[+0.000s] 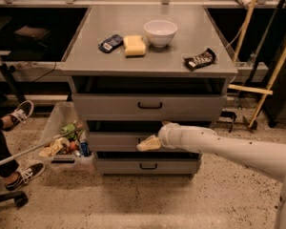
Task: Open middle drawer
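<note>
Middle drawer [112, 141]: flat grey front immediately behind the tool [148, 143], top drawer [181, 108] above, bottom drawer [119, 166] below; rigid, probably moderately heavy on runners; grasp at central bar handle, hidden by tool, whose opening cannot be told.

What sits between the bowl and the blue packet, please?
A yellow sponge, in the camera view; the gripper is at the middle drawer front.

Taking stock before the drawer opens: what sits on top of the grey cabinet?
A white bowl, a yellow block, a dark packet and a black snack bar. The hand is at the middle drawer front; its handle and contents are hidden.
</note>
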